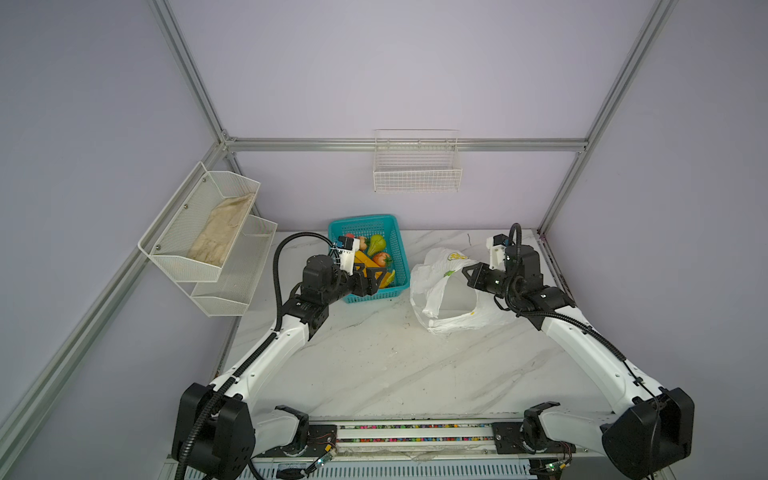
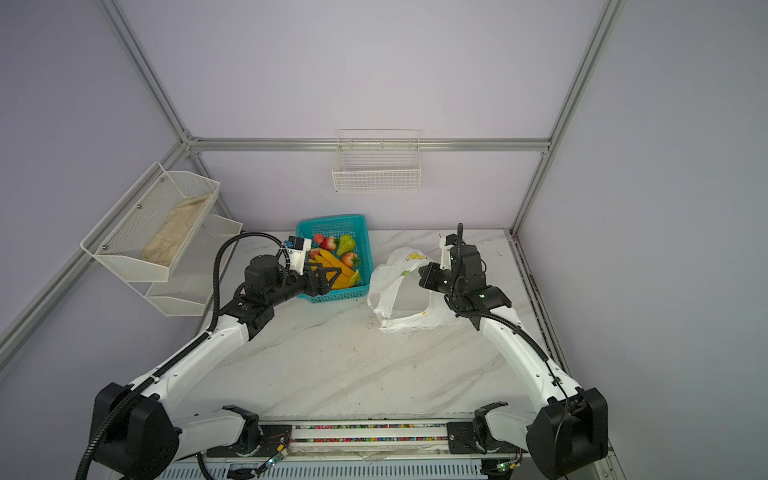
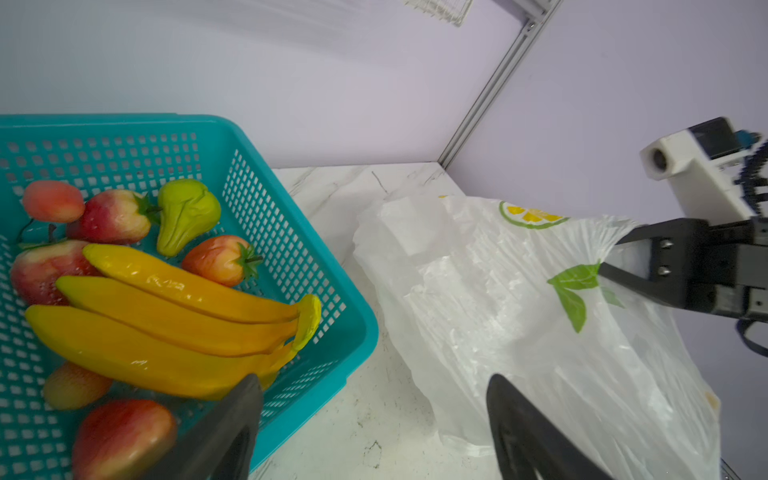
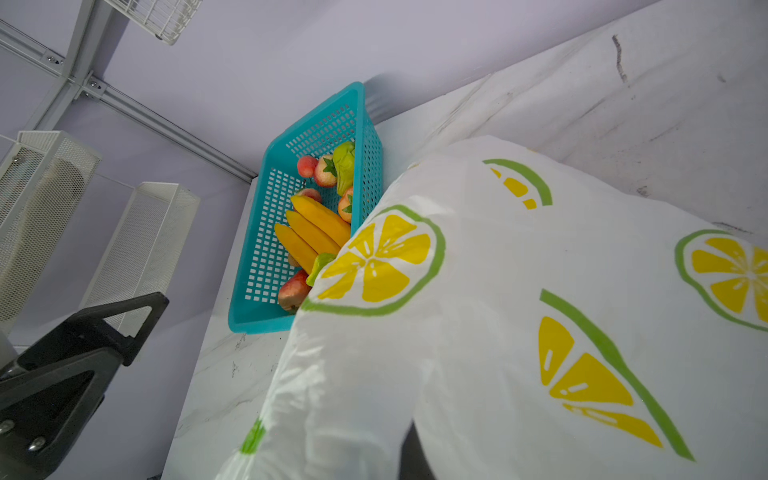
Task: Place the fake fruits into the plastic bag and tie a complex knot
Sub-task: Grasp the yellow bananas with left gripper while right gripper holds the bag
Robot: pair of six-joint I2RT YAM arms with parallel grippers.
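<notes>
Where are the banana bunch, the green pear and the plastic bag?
banana bunch (image 3: 174, 320): left wrist view, on the middle banana.
green pear (image 3: 187, 212): left wrist view, on its wide body.
plastic bag (image 4: 478, 353): right wrist view, on its white side.

Teal perforated basket, yellow banana bunch, green pear, white plastic bag with yellow-lemon, green-leaf print.

No words to read

The plastic bag has only pictures on it, yellow lemon slices and green leaves, with no letters or numbers. The teal basket just beside the bag has no label that can be read.
</notes>
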